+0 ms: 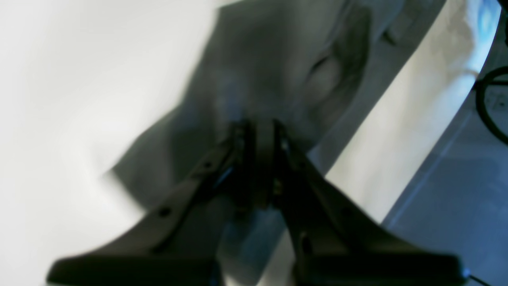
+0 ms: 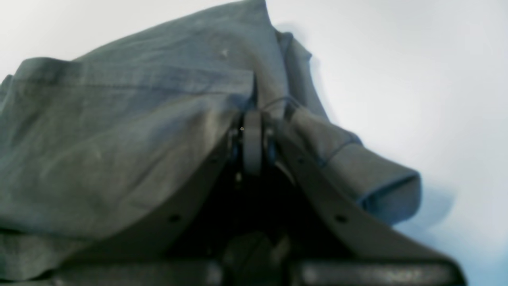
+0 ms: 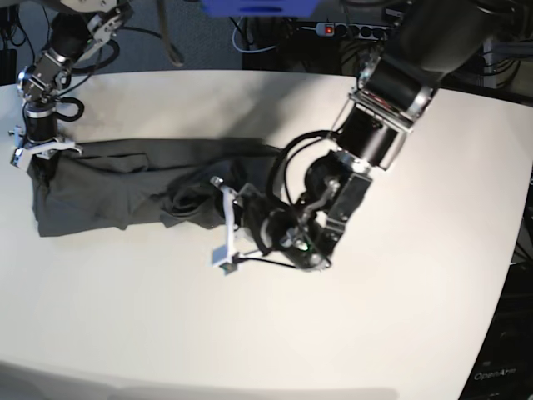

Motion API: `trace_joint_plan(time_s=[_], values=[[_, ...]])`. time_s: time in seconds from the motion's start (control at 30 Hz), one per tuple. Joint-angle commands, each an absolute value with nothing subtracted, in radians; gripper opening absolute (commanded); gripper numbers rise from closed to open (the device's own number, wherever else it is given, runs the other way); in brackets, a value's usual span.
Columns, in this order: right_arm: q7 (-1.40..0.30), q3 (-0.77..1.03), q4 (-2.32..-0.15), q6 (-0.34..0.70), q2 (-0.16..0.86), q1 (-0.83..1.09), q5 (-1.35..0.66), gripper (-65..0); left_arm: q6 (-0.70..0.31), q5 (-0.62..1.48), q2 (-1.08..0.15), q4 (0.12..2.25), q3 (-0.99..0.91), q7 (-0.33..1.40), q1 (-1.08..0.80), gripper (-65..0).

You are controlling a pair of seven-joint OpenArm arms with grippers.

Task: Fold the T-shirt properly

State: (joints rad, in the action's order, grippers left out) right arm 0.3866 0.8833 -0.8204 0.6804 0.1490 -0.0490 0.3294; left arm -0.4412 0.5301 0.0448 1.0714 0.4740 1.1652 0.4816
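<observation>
nearest, the left gripper point(image 1: 256, 159) is clenched over the dark grey t-shirt point(image 3: 196, 154), which lies bunched in a long, uneven strip on the white table point(image 3: 166, 308). farther along, the right gripper point(image 2: 252, 139) is clenched at its other end; i can't tell whether either pinches fabric. this looks like straightening mid-fold, so next calls for spreading the crumples flat before folding

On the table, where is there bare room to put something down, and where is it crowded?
The widest bare patch of table is right of the left hand in the base view, out to the black edge. Another lies below the T-shirt. It's crowded along the T-shirt, with the right hand at its far end.
</observation>
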Motion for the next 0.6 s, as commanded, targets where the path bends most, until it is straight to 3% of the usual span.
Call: trace_joint_plan(time_s=[0.0,0.13,0.33,0.57], values=[[0.202,0.875,-0.799,0.698,0.116,-0.028,0.449,-64.9,-0.447,0.521,0.084,1.067,0.47,1.136,0.51,-63.0],[0.202,0.875,-0.799,0.698,0.116,-0.027,0.449,-64.9,-0.447,0.463,0.151,1.007,0.464,1.049,0.51,-63.0],[0.202,0.875,-0.799,0.698,0.117,-0.013,0.449,-64.9,-0.447,0.596,0.151,0.94,0.463,0.901,0.512,-63.0],[0.202,0.875,-0.799,0.698,0.117,-0.008,0.449,-64.9,-0.447,0.796,0.067,0.97,0.417,0.926,0.529,-63.0]])
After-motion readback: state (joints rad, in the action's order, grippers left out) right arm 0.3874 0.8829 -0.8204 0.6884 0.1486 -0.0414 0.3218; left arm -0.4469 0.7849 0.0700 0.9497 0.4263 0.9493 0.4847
